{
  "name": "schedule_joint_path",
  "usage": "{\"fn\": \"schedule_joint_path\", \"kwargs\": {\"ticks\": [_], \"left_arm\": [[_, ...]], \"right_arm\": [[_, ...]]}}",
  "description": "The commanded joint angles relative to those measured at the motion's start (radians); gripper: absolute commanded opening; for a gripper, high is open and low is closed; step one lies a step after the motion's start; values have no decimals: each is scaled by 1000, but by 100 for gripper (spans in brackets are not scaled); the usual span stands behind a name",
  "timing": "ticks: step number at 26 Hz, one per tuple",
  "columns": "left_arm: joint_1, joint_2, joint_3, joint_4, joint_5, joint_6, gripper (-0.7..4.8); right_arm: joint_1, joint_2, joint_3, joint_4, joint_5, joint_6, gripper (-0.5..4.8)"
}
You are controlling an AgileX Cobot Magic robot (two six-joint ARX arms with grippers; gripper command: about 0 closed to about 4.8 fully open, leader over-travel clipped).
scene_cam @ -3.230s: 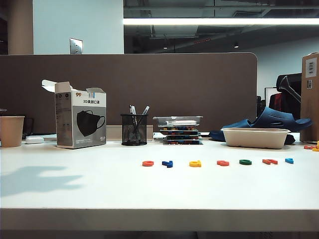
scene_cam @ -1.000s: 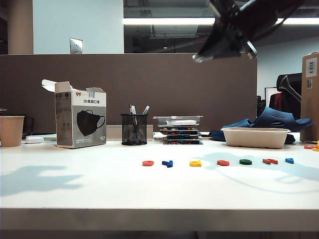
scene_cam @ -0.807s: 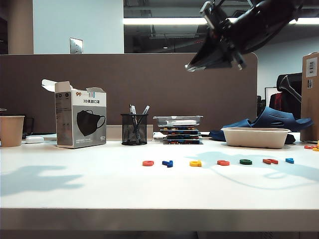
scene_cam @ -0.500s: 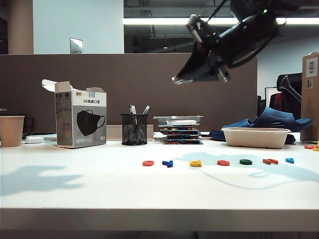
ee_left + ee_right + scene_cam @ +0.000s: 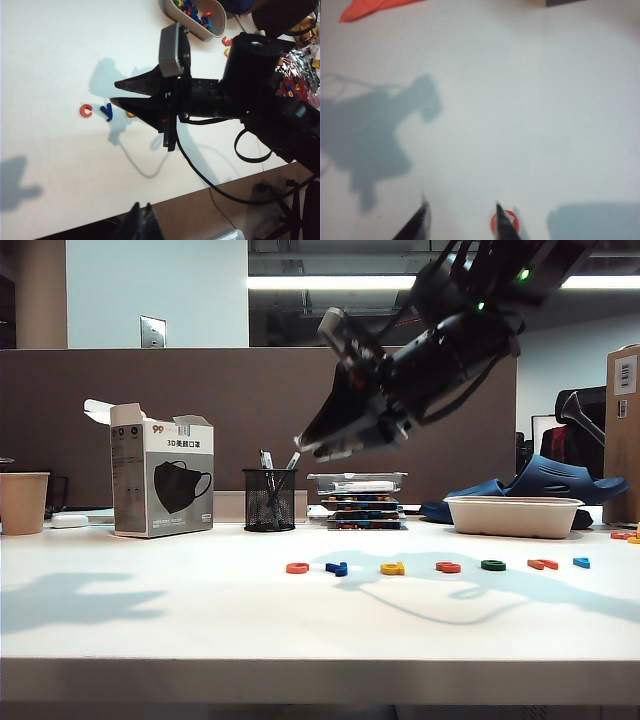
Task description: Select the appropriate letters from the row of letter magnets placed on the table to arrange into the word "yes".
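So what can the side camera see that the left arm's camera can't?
Only the exterior view shows the mask box, the pen cup and the whole row of letter magnets. Only the left wrist view shows the left end effector, its fingers together, and loose letters inside the tray. Both show the right end effector, open above the table, the blue y and the orange-red c.

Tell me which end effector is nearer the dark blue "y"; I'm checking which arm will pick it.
Right. The right end effector hangs open in the air above the dark blue "y". The left end effector sits far back beyond the table's front edge.
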Motion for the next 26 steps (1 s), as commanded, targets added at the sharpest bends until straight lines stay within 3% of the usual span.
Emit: {"fn": "schedule_joint_path", "kwargs": {"ticks": [1,18,26], "left_arm": [[-2,-4,3,13,-2,4,-5],[-2,-4,3,13,-2,4,-5],[-2,-4,3,13,-2,4,-5]], "right_arm": [[5,23,5,8,-2,-18,150],[8,115,11,-36,-1,-100,149],[19,153,11,-83,61,-149,149]]}}
